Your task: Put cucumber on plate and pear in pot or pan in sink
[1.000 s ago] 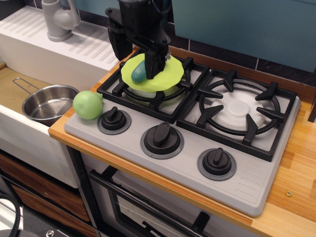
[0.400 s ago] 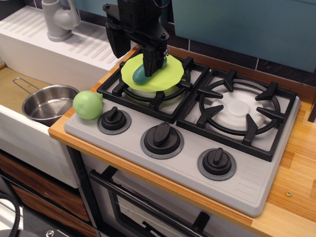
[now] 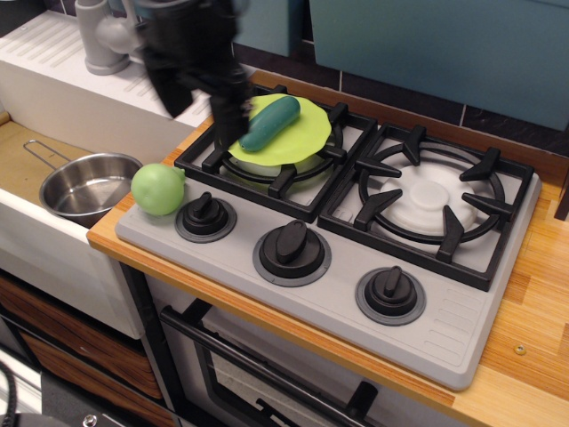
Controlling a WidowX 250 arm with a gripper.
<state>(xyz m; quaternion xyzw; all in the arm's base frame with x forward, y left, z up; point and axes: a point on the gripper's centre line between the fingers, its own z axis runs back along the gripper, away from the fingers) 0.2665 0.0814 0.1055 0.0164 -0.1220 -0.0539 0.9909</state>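
Note:
The dark teal cucumber (image 3: 269, 123) lies on the lime-green plate (image 3: 303, 135), which sits on the left burner grate. The pale green pear (image 3: 158, 189) rests on the stove's front left corner, beside the left knob. The steel saucepan (image 3: 89, 185) stands empty in the sink (image 3: 20, 162), left of the pear. My gripper (image 3: 201, 105), blurred by motion, hangs open and empty just left of the plate, above the counter edge and behind the pear.
A grey stove top (image 3: 444, 329) holds two black burner grates and three knobs. The grey faucet (image 3: 103, 37) and the ribbed white drainboard (image 3: 53, 44) stand at the back left. A teal wall runs behind.
My gripper has let go of the cucumber, which now lies flat on the plate. The gripper has moved left, off the plate. The pear and the saucepan have not moved.

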